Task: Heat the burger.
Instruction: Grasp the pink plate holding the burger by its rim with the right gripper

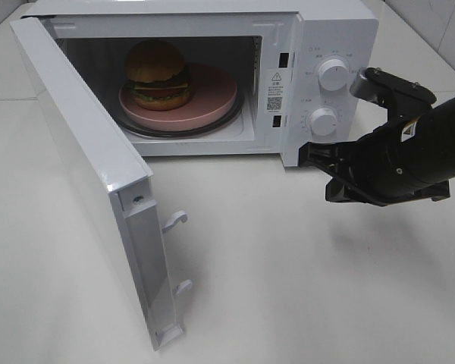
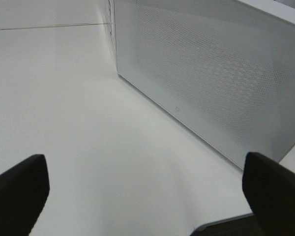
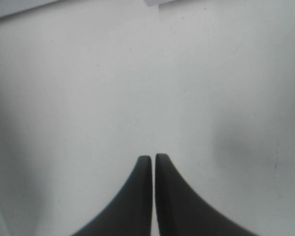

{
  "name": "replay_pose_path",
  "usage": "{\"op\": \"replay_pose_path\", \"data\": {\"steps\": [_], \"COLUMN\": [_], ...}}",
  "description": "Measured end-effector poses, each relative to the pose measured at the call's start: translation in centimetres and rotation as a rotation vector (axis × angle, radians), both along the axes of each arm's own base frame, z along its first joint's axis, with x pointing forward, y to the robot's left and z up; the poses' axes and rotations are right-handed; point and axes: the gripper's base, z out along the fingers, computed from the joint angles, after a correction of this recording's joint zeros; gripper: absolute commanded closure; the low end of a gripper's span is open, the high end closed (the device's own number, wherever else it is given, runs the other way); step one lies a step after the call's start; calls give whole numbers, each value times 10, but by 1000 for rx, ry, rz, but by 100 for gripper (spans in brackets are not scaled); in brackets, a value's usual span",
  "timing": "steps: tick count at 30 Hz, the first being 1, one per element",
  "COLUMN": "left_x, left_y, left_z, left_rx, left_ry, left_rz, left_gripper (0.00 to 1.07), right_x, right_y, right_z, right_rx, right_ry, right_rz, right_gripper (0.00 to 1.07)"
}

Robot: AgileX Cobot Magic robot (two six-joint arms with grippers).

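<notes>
The burger (image 1: pixel 158 74) sits on a round pink plate (image 1: pixel 212 98) inside the white microwave (image 1: pixel 341 30). The microwave's door (image 1: pixel 83 152) stands wide open, swung out toward the front left. My right gripper (image 1: pixel 318 163) hovers over the table just in front of the control panel. In the right wrist view the right gripper (image 3: pixel 153 157) is shut and empty, above bare table. My left arm is out of the exterior view. In the left wrist view the left gripper (image 2: pixel 145 158) is open and empty, facing a white perforated panel (image 2: pixel 211 73), apparently the door's outer face.
Two white knobs, upper (image 1: pixel 332 73) and lower (image 1: pixel 323 120), sit on the control panel next to my right arm. Latch hooks (image 1: pixel 174 220) stick out of the door's free edge. The white table (image 1: pixel 288 288) spreads in front of the microwave.
</notes>
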Motion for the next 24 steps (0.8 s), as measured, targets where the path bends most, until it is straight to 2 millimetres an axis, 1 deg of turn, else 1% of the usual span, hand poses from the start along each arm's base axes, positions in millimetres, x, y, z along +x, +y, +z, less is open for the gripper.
{"op": "replay_pose_path", "data": {"steps": [4,8,9,11,12,14,17,18,19,20,22,23,24], "left_x": [0,0,0,0,0,0,0,0,0,0,0,0,0], "left_y": [0,0,0,0,0,0,0,0,0,0,0,0,0], "left_z": [0,0,0,0,0,0,0,0,0,0,0,0,0], "left_rx": [0,0,0,0,0,0,0,0,0,0,0,0,0], "left_ry": [0,0,0,0,0,0,0,0,0,0,0,0,0], "left_rz": [0,0,0,0,0,0,0,0,0,0,0,0,0], "left_gripper": [6,6,6,6,6,6,6,6,6,6,6,6,6], "right_x": [-7,-18,-18,-25,-25,-33,-35,-36,-36,-36,-32,-32,-30], "right_y": [-2,-5,-5,-7,-7,-10,-11,-12,-13,-13,-14,-14,-14], "right_z": [6,16,16,21,21,24,25,28,31,31,41,41,44], "right_rx": [-27,-74,-74,-117,-117,-215,-237,-291,-317,-317,-419,-419,-449], "right_ry": [18,40,40,41,41,39,34,15,3,3,-70,-70,-87], "right_rz": [52,150,150,245,245,459,508,612,660,660,815,815,860], "right_gripper": [107,107,107,107,107,107,107,107,107,107,106,106,106]}}
